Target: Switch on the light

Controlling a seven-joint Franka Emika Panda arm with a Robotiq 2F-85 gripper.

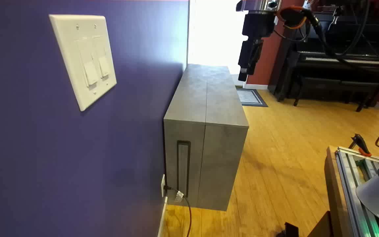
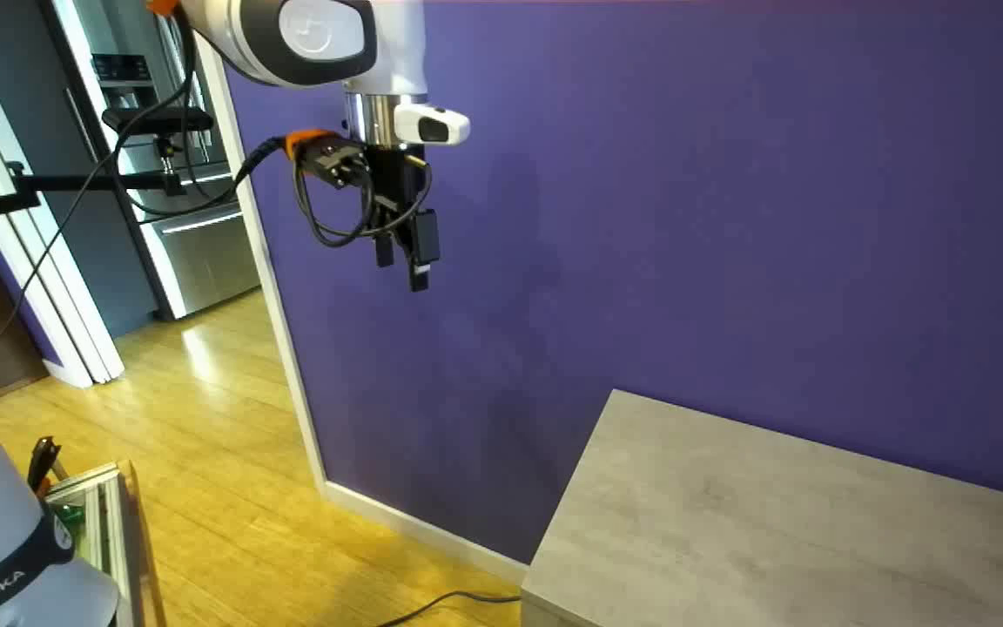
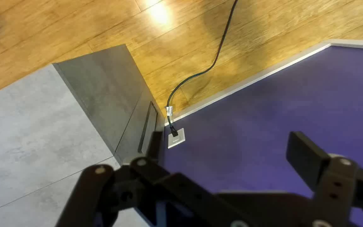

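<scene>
Hanging well apart from the switch plate [image 1: 72, 62], gripper [image 3: 225, 146] was spread and empty | rockers [image 1: 91, 73] were judged smooth, light-actioned, rigidly mounted | best taken by face-on push, not pinch.

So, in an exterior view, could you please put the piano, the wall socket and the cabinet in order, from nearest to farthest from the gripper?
1. Cabinet: beside the purple wall, lower than the gripper.
2. Wall socket: low on that wall, by the cabinet's near end.
3. Piano: in the background, at the picture's upper right.
</scene>
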